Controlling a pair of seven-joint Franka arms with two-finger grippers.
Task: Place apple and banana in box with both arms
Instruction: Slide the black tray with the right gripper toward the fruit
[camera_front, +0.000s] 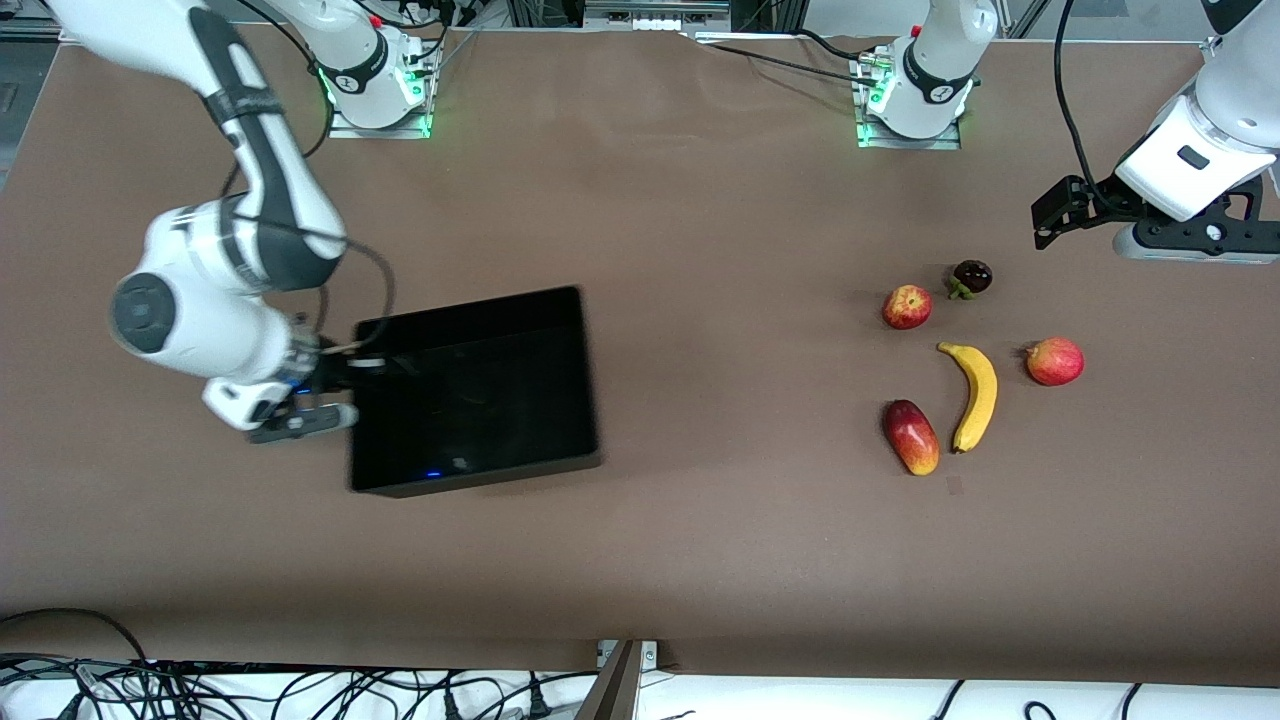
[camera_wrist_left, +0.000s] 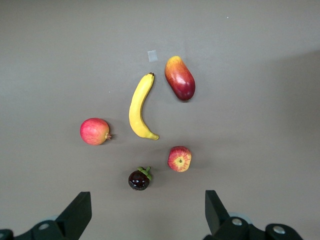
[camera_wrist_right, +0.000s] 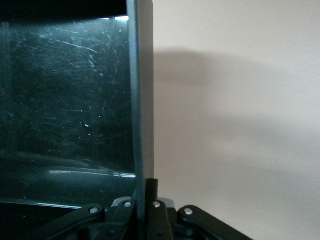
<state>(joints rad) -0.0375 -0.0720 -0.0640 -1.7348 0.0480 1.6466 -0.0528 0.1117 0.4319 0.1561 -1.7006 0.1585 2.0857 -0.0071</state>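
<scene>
The red apple (camera_front: 907, 306) (camera_wrist_left: 179, 159) and the curved yellow banana (camera_front: 975, 395) (camera_wrist_left: 140, 107) lie on the table toward the left arm's end, the apple farther from the front camera than the banana. The black box (camera_front: 480, 395) sits toward the right arm's end with nothing in it. My right gripper (camera_front: 345, 388) (camera_wrist_right: 145, 189) is shut on the box's end wall (camera_wrist_right: 141, 100). My left gripper (camera_front: 1047, 222) (camera_wrist_left: 146, 215) hangs open and holds nothing, over bare table beside the fruits.
A dark mangosteen (camera_front: 972, 277) (camera_wrist_left: 139, 179) lies beside the apple. A pinkish-red pointed fruit (camera_front: 1055, 361) (camera_wrist_left: 95, 131) and a red-yellow mango (camera_front: 911, 436) (camera_wrist_left: 180, 78) flank the banana. A small tape patch (camera_front: 953, 485) sits nearer the front camera than the mango.
</scene>
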